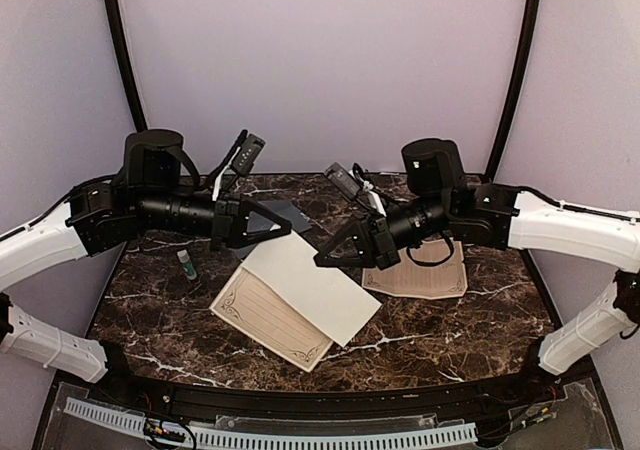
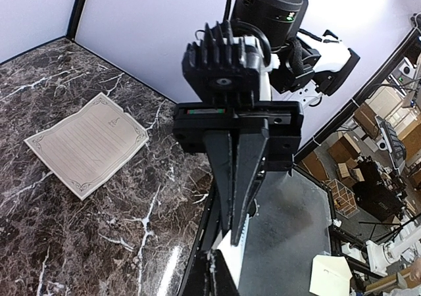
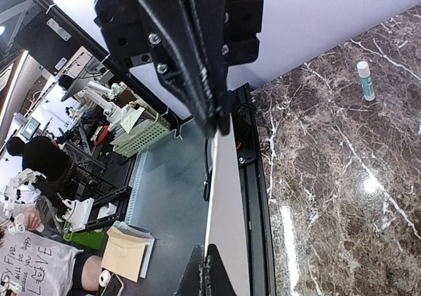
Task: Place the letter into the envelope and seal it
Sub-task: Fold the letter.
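Note:
The letter [image 1: 305,290] is a cream sheet folded over itself; its bordered lower half hangs above the table and its plain upper half is lifted. My left gripper [image 1: 287,231] is shut on the lifted half's far corner. My right gripper [image 1: 320,260] is shut on the same far edge, a little to the right. In the left wrist view the left gripper [image 2: 238,233] pinches the letter [image 2: 231,251], seen edge-on. In the right wrist view the right gripper [image 3: 217,126] pinches the letter [image 3: 230,210] likewise. The grey-blue envelope [image 1: 283,211] lies flat behind the left gripper.
A second cream bordered sheet [image 1: 430,275] [image 2: 89,141] lies on the dark marble table [image 1: 450,340] under the right arm. A glue stick [image 1: 186,262] [image 3: 364,80] lies at the left. The table's black front rail [image 1: 330,400] runs along the near side.

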